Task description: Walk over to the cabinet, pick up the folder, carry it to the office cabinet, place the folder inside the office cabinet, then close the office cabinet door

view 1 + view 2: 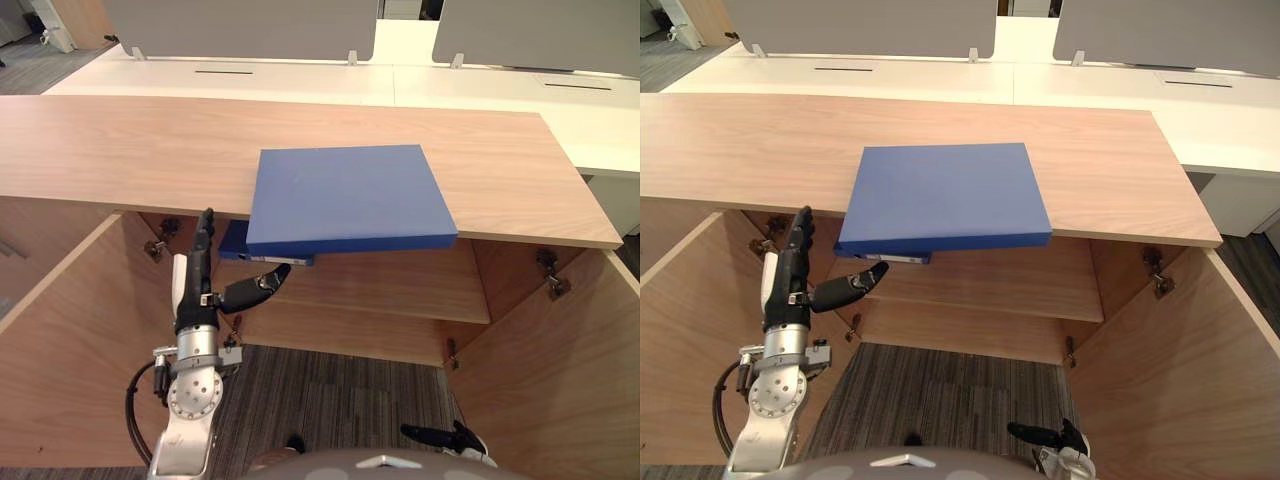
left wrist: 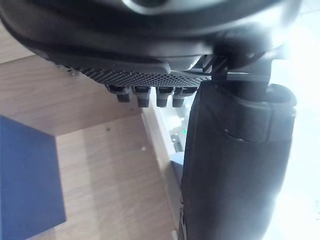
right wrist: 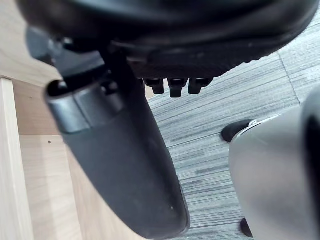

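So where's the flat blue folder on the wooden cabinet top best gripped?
Its near edge: the flat blue folder overhangs the front of the wooden cabinet top, so fingers could slip beneath from the front, thumb on top. The open left hand is closest.

Bright even light; cabinet (image 1: 400,290) interior shaded; glare past left hand (image 2: 230,165).

White desks (image 1: 480,85) beyond, grey divider screens (image 1: 240,25) standing on them, striped grey carpet (image 1: 330,400) below
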### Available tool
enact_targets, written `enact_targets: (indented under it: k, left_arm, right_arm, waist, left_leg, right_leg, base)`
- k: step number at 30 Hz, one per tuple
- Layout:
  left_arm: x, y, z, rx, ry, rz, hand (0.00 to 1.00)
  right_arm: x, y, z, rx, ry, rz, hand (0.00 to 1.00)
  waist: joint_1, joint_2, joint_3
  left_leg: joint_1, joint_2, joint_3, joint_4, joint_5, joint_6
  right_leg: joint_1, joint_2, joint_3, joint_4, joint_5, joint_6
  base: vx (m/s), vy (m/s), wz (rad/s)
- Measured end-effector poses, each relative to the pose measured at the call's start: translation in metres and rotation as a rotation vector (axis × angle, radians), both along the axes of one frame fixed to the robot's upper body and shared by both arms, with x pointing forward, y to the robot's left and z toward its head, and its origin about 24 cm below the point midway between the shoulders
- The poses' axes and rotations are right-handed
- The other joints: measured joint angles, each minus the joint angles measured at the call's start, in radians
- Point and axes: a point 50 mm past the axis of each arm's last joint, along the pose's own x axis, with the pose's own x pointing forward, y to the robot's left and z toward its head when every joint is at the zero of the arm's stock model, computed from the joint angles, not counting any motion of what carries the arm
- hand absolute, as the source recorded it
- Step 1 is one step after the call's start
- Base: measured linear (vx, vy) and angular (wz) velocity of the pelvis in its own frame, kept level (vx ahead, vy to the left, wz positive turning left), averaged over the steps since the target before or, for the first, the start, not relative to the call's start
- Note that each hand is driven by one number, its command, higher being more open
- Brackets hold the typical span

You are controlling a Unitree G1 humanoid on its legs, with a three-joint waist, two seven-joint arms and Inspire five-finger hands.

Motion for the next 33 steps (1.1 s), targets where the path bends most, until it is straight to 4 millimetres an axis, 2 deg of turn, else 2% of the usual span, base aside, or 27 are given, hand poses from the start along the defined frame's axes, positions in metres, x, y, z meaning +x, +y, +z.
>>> enact_targets:
  k: [5, 11, 14, 22, 33]
  left_arm:
    - [-0.003, 0.0, 0.013, 0.089, -0.034, -0.038, 1.0]
    - [-0.004, -0.001, 0.028, 0.187, -0.08, -0.087, 1.0]
    - [-0.005, -0.004, 0.038, 0.286, -0.112, -0.151, 1.0]
    - [0.0, -0.023, 0.052, 0.535, -0.193, -0.284, 1.0]
    - [0.004, -0.053, 0.055, 0.756, -0.295, -0.354, 1.0]
  right_arm:
    - [-0.004, -0.001, -0.001, 0.005, 0.017, 0.007, 1.0]
    - [-0.008, -0.006, -0.002, 0.004, 0.03, 0.014, 1.0]
    - [-0.017, -0.01, -0.003, -0.006, 0.064, 0.026, 1.0]
    - [-0.032, -0.011, -0.006, -0.007, 0.12, 0.039, 1.0]
    - [-0.038, -0.01, -0.007, -0.004, 0.142, 0.035, 1.0]
  waist:
    - [-0.001, -0.004, -0.012]
    - [-0.003, 0.004, -0.026]
    - [-0.004, 0.004, -0.034]
    - [-0.018, -0.002, -0.04]
    - [-0.047, -0.007, -0.041]
  left_leg:
    - [0.004, 0.0, -0.001, 0.008, -0.001, 0.0]
    - [0.008, -0.002, -0.003, 0.007, 0.004, -0.003]
    - [0.023, -0.003, -0.008, 0.005, 0.005, -0.002]
    - [0.03, -0.003, -0.011, 0.006, 0.005, -0.002]
    - [0.04, -0.002, 0.004, 0.002, 0.003, -0.003]
  right_leg:
    - [0.011, 0.001, 0.022, -0.007, 0.0, 0.0]
    - [0.014, 0.002, 0.039, -0.016, -0.001, 0.0]
    - [0.035, 0.002, 0.037, -0.025, -0.001, 0.0]
    - [0.044, 0.003, 0.039, -0.03, -0.001, 0.0]
    - [0.044, 0.004, 0.055, -0.033, 0.0, 0.0]
  base:
    - [-0.05, -0.009, 0.0]
    - [-0.05, -0.009, -0.01]
    - [-0.01, -0.007, 0.03]
    - [0.0, -0.003, 0.01]
    - [-0.01, -0.005, -0.04]
